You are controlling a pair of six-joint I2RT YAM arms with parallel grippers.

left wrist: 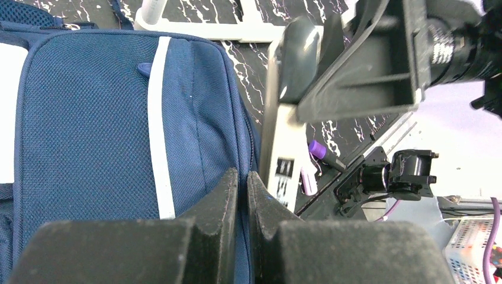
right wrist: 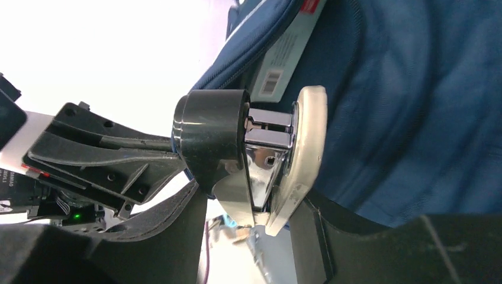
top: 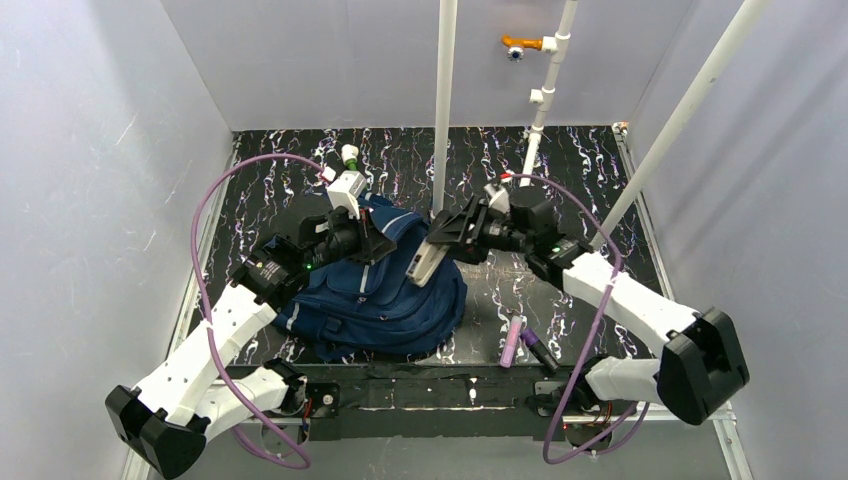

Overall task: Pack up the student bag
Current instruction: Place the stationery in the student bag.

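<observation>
The student bag (top: 385,300), navy blue with pale stripes, lies in the middle of the table. My left gripper (top: 372,243) sits at its top edge. In the left wrist view its jaws (left wrist: 243,180) are shut on a fold of the bag's blue fabric (left wrist: 89,130) by the zip seam. My right gripper (top: 442,240) hangs over the bag's upper right and is shut on a stapler (top: 423,265). The right wrist view shows this stapler (right wrist: 296,142), cream and chrome with a black head, clamped between the fingers (right wrist: 254,204) against the bag's cloth (right wrist: 408,112).
A pink-purple marker and a black one with a purple cap (top: 512,342) (top: 540,352) lie on the dark marbled table (top: 590,180) to the right of the bag, near the front edge. White poles (top: 444,100) rise behind the bag. A white barcoded label (right wrist: 283,59) shows at the bag's edge.
</observation>
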